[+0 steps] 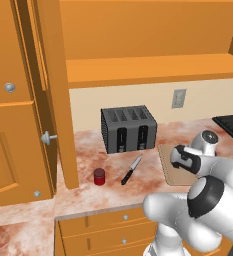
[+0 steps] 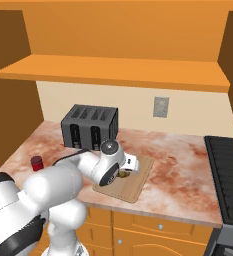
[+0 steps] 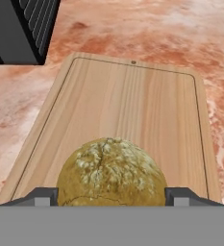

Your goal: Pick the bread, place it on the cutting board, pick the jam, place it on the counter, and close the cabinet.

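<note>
While I am watching the hand view, I am logging the bread as item one: a round, lumpy roll sitting dead centre between the two finger tips, one tip at its nine o'clock and the other at its three o'clock, both hard against its sides. The gripper is clasping the roll, as far as I can judge, though I cannot tell whether the roll is resting on the wood beneath or hanging just above it.

Item two, the cutting board: it is lying directly under the bread, its long axis running from six o'clock to twelve o'clock in the hand view, with the roll over the six o'clock end (the grain is running the same way). So the drop needs no sideways shift, only a release.

Item three, the arm: in the right base view it is folding forward and low, wrist bent down over the cutting board, gripper pointing at the wood.

Item four, the jam: it is standing on the counter at the nine o'clock side of the knife, well apart from the board, in front of the toaster.

Item five, the cabinet: its door is standing open.
</note>
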Controlling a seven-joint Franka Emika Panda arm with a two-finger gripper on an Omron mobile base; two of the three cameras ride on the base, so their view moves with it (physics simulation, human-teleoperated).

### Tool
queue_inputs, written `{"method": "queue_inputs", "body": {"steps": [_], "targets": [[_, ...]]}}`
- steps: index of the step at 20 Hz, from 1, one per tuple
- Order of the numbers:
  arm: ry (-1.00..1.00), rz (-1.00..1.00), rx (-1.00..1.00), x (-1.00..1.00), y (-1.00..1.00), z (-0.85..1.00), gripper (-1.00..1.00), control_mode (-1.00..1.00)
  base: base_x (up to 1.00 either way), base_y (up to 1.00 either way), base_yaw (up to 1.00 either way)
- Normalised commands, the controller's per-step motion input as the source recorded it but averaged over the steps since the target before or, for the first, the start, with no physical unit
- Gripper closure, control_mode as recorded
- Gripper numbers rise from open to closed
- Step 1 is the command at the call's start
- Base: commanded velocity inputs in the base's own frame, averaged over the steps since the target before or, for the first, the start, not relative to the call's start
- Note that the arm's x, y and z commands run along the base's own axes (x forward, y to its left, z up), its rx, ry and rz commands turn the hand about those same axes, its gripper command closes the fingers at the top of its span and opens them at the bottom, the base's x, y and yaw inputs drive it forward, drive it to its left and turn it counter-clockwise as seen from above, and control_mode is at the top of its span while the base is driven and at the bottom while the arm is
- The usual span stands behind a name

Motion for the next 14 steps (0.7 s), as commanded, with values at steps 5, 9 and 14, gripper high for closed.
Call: {"method": "queue_inputs", "body": {"steps": [5, 9, 14], "targets": [[0.0, 0.0, 0.0, 0.05, 0.0, -0.1, 1.0, -1.0, 0.0, 0.0, 0.0], [0.01, 0.0, 0.0, 0.08, 0.0, -0.09, 1.0, -1.0, 0.0, 0.0, 0.0], [0.01, 0.0, 0.0, 0.08, 0.0, -0.1, 1.0, -1.0, 0.0, 0.0, 0.0]]}}
